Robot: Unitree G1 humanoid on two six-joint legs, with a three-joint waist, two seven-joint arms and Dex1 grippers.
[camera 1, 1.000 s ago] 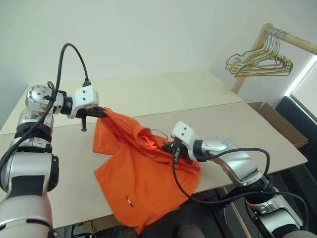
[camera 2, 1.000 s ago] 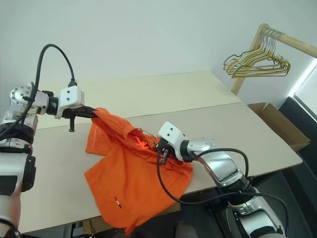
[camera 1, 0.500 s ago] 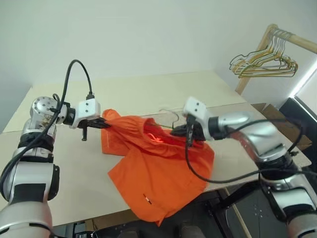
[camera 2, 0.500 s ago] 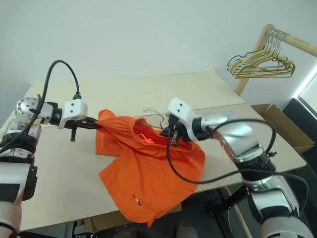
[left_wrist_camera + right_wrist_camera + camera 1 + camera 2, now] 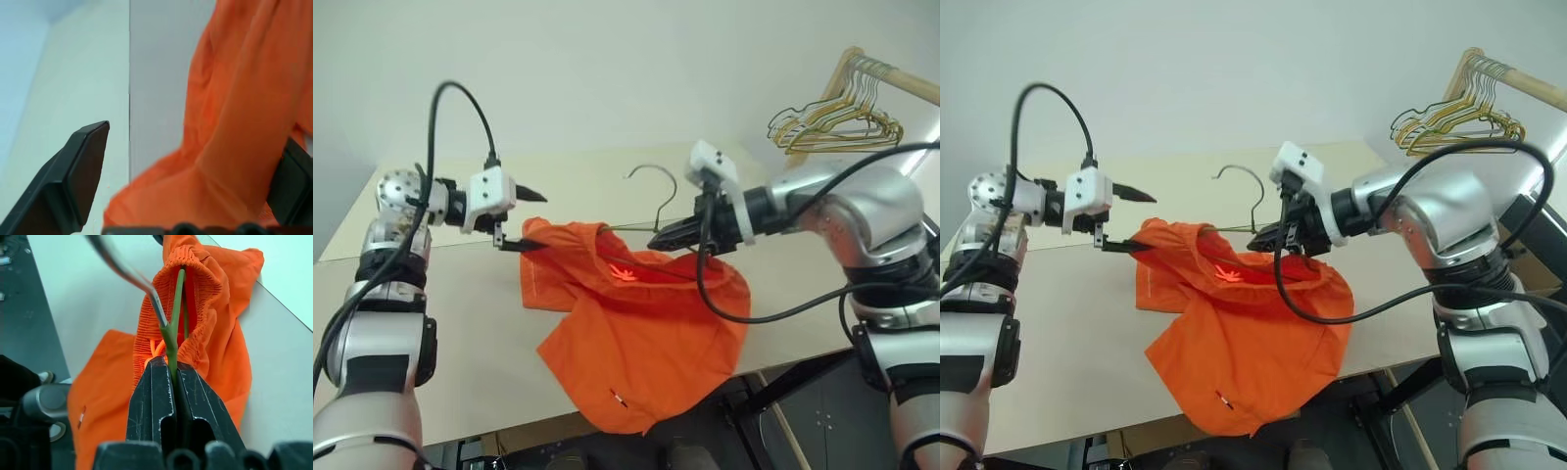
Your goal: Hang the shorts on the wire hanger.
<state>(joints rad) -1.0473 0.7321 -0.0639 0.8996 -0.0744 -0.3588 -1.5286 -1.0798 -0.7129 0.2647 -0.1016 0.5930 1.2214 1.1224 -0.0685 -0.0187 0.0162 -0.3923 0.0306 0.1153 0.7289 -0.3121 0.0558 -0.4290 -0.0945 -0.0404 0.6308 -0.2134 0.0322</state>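
Bright orange thin-fabric shorts (image 5: 636, 333) with a gathered elastic waistband sprawled on the pale beige tabletop (image 5: 822, 255), waistband end lifted up, one leg drooping over the near edge. Thin dull olive-grey wire hanger (image 5: 651, 201) threaded into that waistband, curved hook poking up above the fabric, wire body mostly buried inside the cloth. Right gripper (image 5: 663, 239) pinched tight on the hanger wire just where it leaves the waistband, plain as day in the right wrist view with both black fingers (image 5: 151, 396) squeezing the green-grey wire. Left gripper (image 5: 530, 217) spread wide, one finger sticking up clear of everything, the lower finger right at the left corner of the shorts, fabric sitting loose between the two in the left wrist view, nothing clamped. Bunch of gold-coloured wire hangers (image 5: 837, 122) dangling from a wooden rail (image 5: 891, 78) far off at the right, well apart from the table action.
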